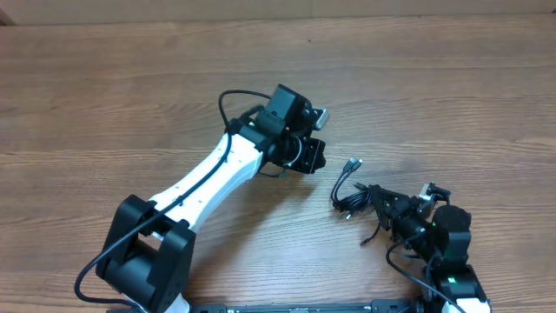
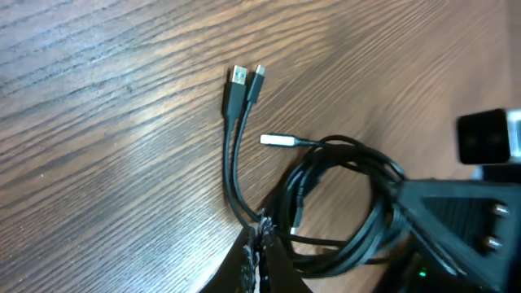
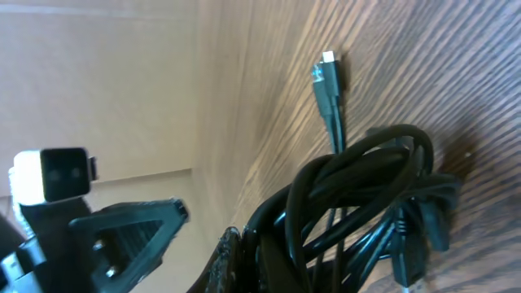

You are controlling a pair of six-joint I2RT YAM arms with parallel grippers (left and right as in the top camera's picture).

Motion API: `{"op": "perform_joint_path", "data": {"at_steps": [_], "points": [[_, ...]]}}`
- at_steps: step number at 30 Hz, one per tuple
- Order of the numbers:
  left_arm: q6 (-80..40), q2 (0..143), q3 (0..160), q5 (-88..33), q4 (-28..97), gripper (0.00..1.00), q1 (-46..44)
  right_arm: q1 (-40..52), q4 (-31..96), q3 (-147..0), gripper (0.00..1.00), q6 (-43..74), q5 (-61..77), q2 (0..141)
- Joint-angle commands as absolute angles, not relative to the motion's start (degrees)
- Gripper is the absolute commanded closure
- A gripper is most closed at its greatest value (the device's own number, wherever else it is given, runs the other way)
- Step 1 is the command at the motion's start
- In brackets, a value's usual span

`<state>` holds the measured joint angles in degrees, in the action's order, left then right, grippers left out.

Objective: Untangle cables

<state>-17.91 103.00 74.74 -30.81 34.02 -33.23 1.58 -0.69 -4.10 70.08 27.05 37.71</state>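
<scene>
The untangling appears to be at its opening step: the cables [image 3: 366, 183], thin black flexible cords bunched in a loose coil, are not yet loosened. The next move is calling for one set of jaws to open and close on a free plug end while the other is anchoring the rest, drawing slowly so the loops are not tightening. The left jaws are sitting fully closed and gripping nothing, and seen from above a strip of bare wood is showing between their tips and the nearest strand. Ahead of them two strands are running out side by side, ending in small silver-tipped plugs [image 2: 244, 77], with a third plug [image 2: 275, 140] lying off to the right. The right jaws are also pressed together, tips lying against the cables on the side away from the left jaws. They are pinching a strand. The coil is being held up off the brown wood-grain table [image 1: 130, 87].
</scene>
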Motion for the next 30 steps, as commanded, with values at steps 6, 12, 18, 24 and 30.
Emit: {"op": "perform_joint_path", "data": {"at_steps": [6, 12, 18, 24, 30], "points": [[-14.1, 102.1, 76.2, -35.6, 34.4, 0.94, -35.7, 1.9, 2.7, -0.5, 0.96, 68.6, 23.6, 49.0], [-3.0, 102.1, 76.2, -31.4, 34.7, 0.75, -40.9, 1.9, 1.6, -0.5, 0.96, 68.9, 23.6, 50.3], [-2.9, 102.6, 76.1, -16.6, 37.2, 0.75, -45.6, 1.9, 1.6, -0.5, 0.96, 68.9, 23.6, 50.3], [-1.2, 102.9, 76.1, -14.3, 38.0, 0.74, -47.5, 1.9, 1.6, -0.5, 0.95, 68.9, 23.6, 50.3], [-1.2, 104.3, 75.8, -14.7, 37.9, 0.63, -47.7, 1.9, 1.6, -0.5, 0.94, 68.9, 24.0, 50.3]]}}
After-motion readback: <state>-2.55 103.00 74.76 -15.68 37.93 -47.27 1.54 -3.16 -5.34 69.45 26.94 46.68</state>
